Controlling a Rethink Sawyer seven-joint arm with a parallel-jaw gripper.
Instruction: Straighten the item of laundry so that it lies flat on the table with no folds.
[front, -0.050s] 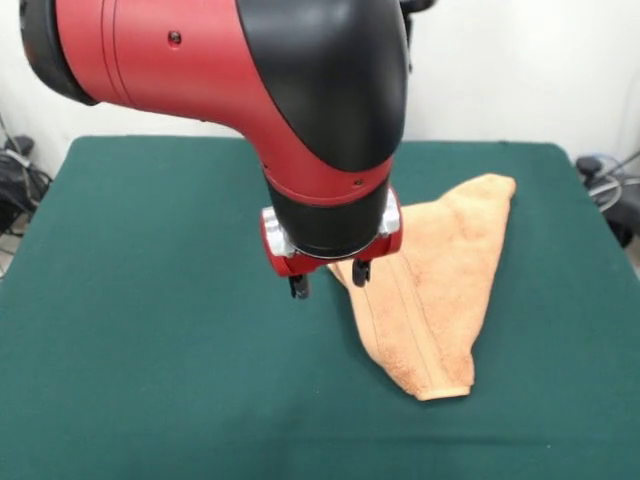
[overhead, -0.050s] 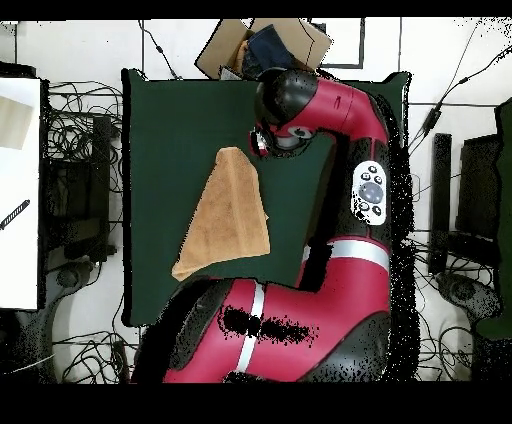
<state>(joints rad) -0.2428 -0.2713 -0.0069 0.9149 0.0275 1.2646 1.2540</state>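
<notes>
The item of laundry (front, -0.050s: 440, 280) is a peach-orange towel lying folded over into a long triangular shape on the right half of the green table (front, -0.050s: 150, 350). A woven band runs along its length. My gripper (front, -0.050s: 329, 280) hangs well above the table, beside the towel. It is open. From overhead, the towel (overhead, -0.050s: 228, 215) lies on the table (overhead, -0.050s: 170, 120) with its narrow end near the arm's head, which hides the gripper.
A cardboard box (overhead, -0.050s: 290, 40) sits beyond the table's far edge in the overhead view. Cables and equipment (overhead, -0.050s: 75, 180) crowd the floor on both sides. A white surface (overhead, -0.050s: 20, 190) stands at the left.
</notes>
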